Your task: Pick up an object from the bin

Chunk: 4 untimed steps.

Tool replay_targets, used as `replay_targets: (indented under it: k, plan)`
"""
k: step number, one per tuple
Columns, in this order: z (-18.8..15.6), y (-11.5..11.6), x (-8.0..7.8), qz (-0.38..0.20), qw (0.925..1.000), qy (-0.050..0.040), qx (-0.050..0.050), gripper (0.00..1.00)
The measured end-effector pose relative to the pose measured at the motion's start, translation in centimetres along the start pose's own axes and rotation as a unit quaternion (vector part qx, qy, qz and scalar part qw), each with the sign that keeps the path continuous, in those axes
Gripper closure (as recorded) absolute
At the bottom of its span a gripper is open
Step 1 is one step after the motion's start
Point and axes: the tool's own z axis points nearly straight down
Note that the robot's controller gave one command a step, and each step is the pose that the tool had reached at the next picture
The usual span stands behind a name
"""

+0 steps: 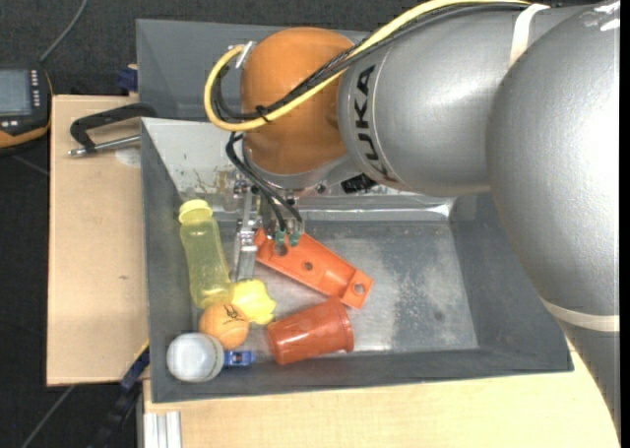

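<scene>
Two fingers (246, 251) stand apart over the left end of the flat orange piece (317, 272); judged step: approach. Next move: descend, centre, close.

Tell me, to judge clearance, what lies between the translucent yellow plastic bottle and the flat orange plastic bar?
The gripper, beside the orange bar, in the camera view.

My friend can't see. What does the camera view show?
A robot gripper hangs low in a grey metal bin, beside a yellow bottle and at one end of a flat orange piece. An orange-red cup and orange ball lie nearby.
</scene>
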Motion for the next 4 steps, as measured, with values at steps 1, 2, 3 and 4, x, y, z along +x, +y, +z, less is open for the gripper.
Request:
replay_targets:
  k: [1,2,3,4]
  plan:
    - [4.3,-4.5,-0.7,0.03,0.9996,0.0017,0.0,0.0]
    - [7.8,-7.5,0.1,0.027,0.9996,-0.0005,-0.001,1.0]
    - [7.8,-7.5,0.1,0.027,0.9996,-0.0005,-0.001,1.0]
    - [6.4,-7.3,-2.0,0.019,0.9998,-0.0021,-0.002,1.0]
